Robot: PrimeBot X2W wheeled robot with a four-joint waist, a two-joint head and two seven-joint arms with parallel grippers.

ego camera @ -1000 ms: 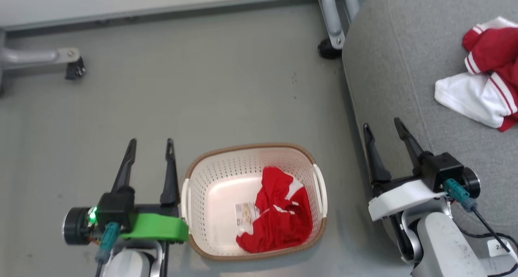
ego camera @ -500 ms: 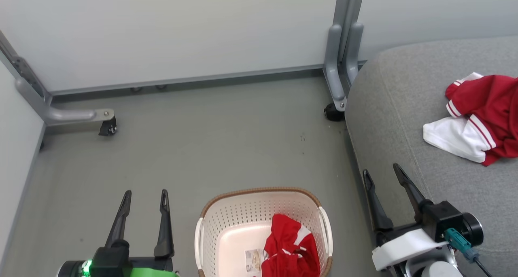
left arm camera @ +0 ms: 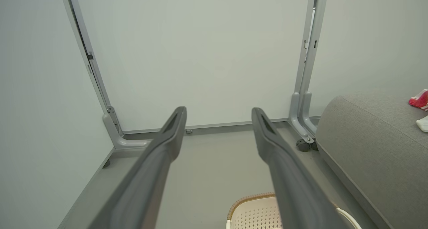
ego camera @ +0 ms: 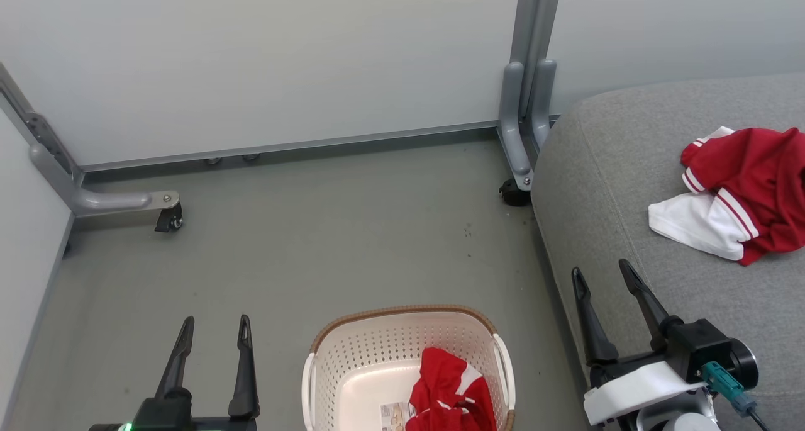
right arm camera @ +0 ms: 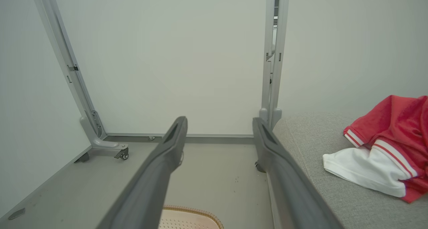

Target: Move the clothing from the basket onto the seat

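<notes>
The cream basket [ego camera: 352, 362] with a brown rim stands on the floor at the bottom of the head view, with a red and white piece of clothing [ego camera: 449, 393] bunched in its right half. Another red and white garment [ego camera: 742, 195] lies on the grey seat [ego camera: 616, 185] at the right. My left gripper [ego camera: 216, 323] is open and empty left of the basket. My right gripper [ego camera: 599, 272] is open and empty at the seat's left edge. The basket rim [left arm camera: 249, 199] shows in the left wrist view, and the garment [right arm camera: 384, 148] on the seat [right arm camera: 314, 145] in the right wrist view.
White partition panels [ego camera: 283, 60] on grey metal frames close off the back and left. A frame foot with a castor [ego camera: 170, 217] stands at the left and another castor [ego camera: 512, 192] sits by the seat's corner. Grey floor [ego camera: 327, 229] lies between them.
The head camera has tilted up, so the basket has slid to the bottom edge and the wall has come into view. Both grippers stay open and empty.
</notes>
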